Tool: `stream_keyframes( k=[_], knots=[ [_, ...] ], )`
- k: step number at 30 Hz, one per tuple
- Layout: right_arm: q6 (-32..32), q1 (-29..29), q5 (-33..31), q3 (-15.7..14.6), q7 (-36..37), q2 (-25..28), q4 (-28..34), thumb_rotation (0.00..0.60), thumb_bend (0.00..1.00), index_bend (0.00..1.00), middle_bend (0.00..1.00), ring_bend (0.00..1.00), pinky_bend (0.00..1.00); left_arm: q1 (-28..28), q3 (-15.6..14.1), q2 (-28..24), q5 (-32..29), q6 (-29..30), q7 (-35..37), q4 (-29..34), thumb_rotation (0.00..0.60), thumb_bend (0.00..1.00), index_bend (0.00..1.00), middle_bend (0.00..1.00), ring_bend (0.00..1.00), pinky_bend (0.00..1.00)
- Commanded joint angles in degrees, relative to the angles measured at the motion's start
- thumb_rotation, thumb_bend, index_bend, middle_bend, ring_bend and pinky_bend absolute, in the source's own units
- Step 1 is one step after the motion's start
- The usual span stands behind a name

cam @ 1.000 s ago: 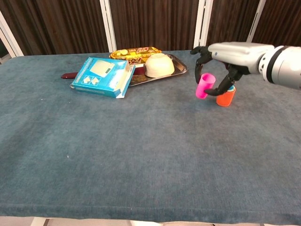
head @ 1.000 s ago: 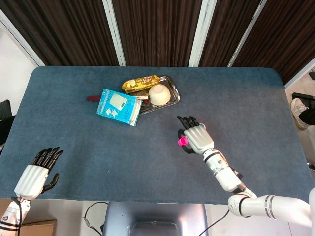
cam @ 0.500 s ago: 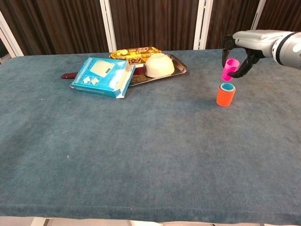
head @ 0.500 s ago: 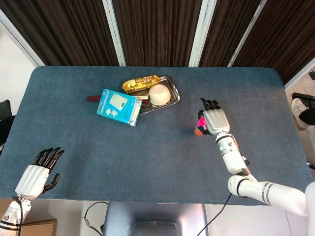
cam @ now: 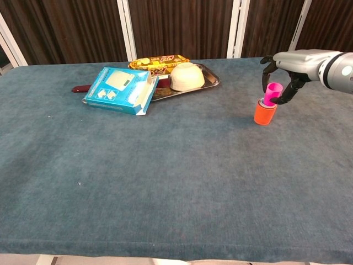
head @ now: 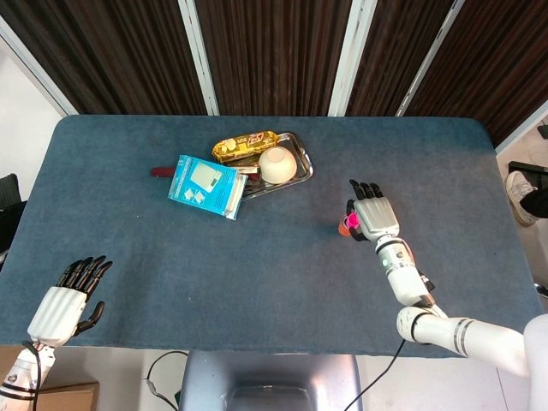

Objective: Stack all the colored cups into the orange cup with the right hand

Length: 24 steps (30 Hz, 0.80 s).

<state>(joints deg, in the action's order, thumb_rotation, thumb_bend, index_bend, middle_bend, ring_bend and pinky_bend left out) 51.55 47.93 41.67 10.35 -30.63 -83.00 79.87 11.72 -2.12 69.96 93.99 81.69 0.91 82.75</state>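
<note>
Lab: curtained blue-cloth table [cam: 165,182]

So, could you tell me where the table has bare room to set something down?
The broad near half of the table, in front of the blue box, is bare, as is the far left corner. It is crowded at the metal tray with its bowl, and around the orange cup, where the right hand holds the pink cup.

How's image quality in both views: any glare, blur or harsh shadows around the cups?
Head view: even, soft light, no glare; the right hand covers most of the pink plastic cup, so little of it shows. Chest view: sharp, no motion blur; the pink plastic cup and the orange plastic cup read clearly, with only a faint shadow on the blue cloth-covered table.
</note>
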Motion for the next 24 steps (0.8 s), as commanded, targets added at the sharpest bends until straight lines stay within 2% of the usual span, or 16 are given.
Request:
stream_keyframes(
  k=[1,4,9,13,16,19,21,24],
  knots=[
    [-0.29,0.09,0.06,-0.09,0.24,-0.11,-0.16,0.6,0.46,0.51,0.04,0.0,0.0,0.03,0.03,-0.01,-0.07,-0.07,0.04,-0.04,0.6,0.47,0.0,0.04,0.05,0.12],
    [-0.13,-0.1,0.88,-0.06,1.04,-0.01,-0.07,0.6,0.46,0.44,0.04,0.0,0.0,0.05,0.04,-0.02,-0.16,-0.17,0.09,-0.08,0.6,0.47,0.0,0.04,0.05,0.12],
    [0.46,-0.8,1.77,-0.15,1.99,1.26,1.55,0.6,0.46,0.2,0.0,0.0,0.0,0.01,-0.03,-0.01,-0.02,-0.04,0.05,-0.04,0.6,0.47,0.0,0.04,0.05,0.12],
    [4.37,-3.75,6.51,-0.89,4.49,5.24,7.95,0.6,0.46,0.1,0.0,0.0,0.0,-0.08,-0.01,-0.1,-0.02,0.16,0.09,0.01,0.6,0.47,0.0,0.04,0.05,0.12],
    [11.85,-9.91,15.99,-4.18,8.6,10.91,16.96,0.6,0.45,0.04,0.0,0.0,0.0,-0.35,0.04,-0.25,0.05,0.78,0.12,0.07,0.6,0.47,0.0,0.04,0.05,0.12],
    [22.45,-20.13,25.21,-11.77,11.59,17.44,24.57,0.6,0.39,0.01,0.0,0.0,0.0,-0.83,-0.06,-0.36,0.7,2.05,-0.28,0.25,0.6,0.47,0.0,0.04,0.05,0.12],
    [28.46,-25.92,28.54,-15.84,12.01,19.13,25.49,0.6,0.35,0.0,0.0,0.0,0.0,-1.14,-0.14,-0.37,1.18,2.9,-0.56,0.34,0.6,0.47,0.0,0.03,0.05,0.12],
    [36.52,-33.52,31.96,-18.99,14.21,17.79,21.47,0.6,0.32,0.0,0.0,0.0,0.0,-1.57,-0.02,-0.18,1.75,4.24,-0.92,0.38,0.6,0.47,0.0,0.02,0.04,0.11]
  ],
)
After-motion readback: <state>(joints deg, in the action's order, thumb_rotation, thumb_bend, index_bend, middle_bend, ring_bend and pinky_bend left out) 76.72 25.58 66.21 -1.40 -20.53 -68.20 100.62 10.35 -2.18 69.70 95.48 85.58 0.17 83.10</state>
